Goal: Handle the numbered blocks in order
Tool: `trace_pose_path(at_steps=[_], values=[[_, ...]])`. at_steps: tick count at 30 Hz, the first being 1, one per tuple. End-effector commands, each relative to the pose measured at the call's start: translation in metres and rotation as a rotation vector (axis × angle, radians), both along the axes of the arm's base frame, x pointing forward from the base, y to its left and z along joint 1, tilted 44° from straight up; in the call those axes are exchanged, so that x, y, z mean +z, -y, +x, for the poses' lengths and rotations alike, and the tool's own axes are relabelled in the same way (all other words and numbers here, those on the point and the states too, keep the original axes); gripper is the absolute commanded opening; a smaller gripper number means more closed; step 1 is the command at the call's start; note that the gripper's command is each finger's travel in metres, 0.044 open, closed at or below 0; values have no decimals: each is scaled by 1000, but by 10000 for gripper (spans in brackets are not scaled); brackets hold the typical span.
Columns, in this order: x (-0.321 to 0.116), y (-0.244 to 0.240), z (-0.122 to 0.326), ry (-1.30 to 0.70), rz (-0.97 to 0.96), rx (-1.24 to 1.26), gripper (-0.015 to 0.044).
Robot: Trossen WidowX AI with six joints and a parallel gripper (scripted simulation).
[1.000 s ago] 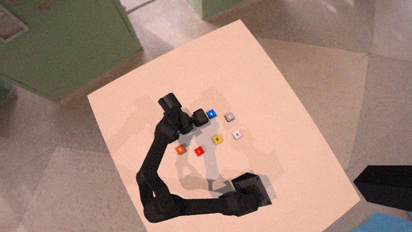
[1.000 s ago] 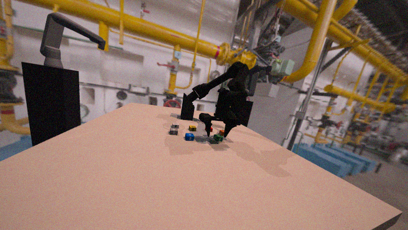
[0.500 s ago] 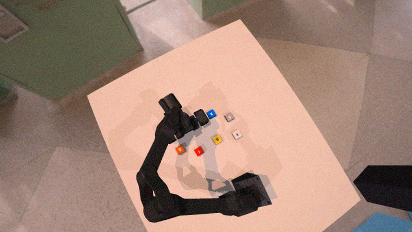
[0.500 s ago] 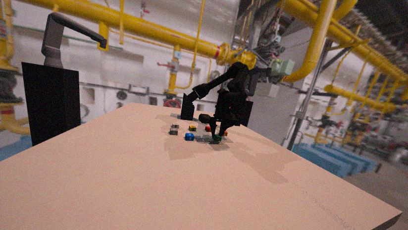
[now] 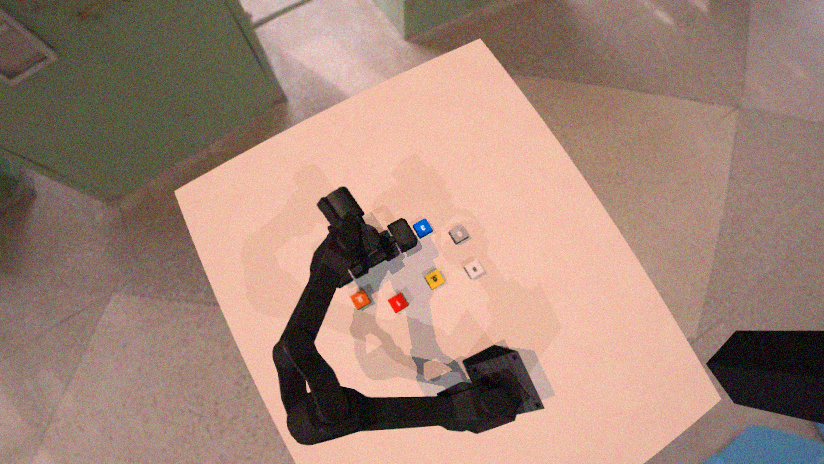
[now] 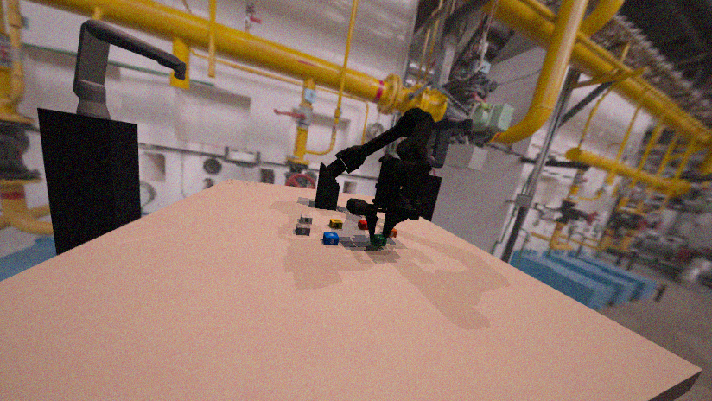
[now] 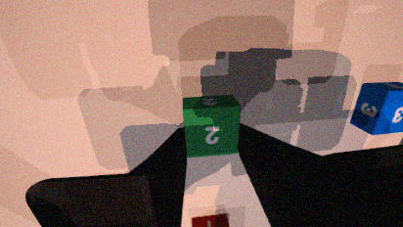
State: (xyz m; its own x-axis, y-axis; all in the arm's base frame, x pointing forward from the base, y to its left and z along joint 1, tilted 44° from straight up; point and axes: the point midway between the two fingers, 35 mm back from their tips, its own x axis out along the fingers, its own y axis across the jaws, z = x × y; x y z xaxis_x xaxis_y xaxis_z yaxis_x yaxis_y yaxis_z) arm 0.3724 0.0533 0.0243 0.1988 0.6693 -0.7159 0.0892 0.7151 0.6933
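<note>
We have the green block [image 6: 378,240] [image 7: 211,128], its face showing a 2, right between the fingertips of our gripper [image 6: 379,238] [image 7: 209,132], which is narrowed onto its two sides. The blue block [image 5: 422,228] [image 6: 330,238] [image 7: 379,109], marked 3, sits just beside our gripper, outside the fingers.

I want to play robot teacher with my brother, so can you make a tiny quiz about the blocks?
1. Which digit is on the green block between the fingers?
2. True or false: the blue block shows a 7.
3. Fill in: the green block's digit is even, so the task says grip it, ____ it a little, set it back and release it.

Key: 1. 2; 2. False; 3. lift
</note>
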Motion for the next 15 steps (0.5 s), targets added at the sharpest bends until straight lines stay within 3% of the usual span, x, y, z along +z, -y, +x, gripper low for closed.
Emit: trace_pose_path(at_steps=[1,15], values=[[0,0,0,-2,-2,-3,120],[10,10,-3,-2,-3,-3,120]])
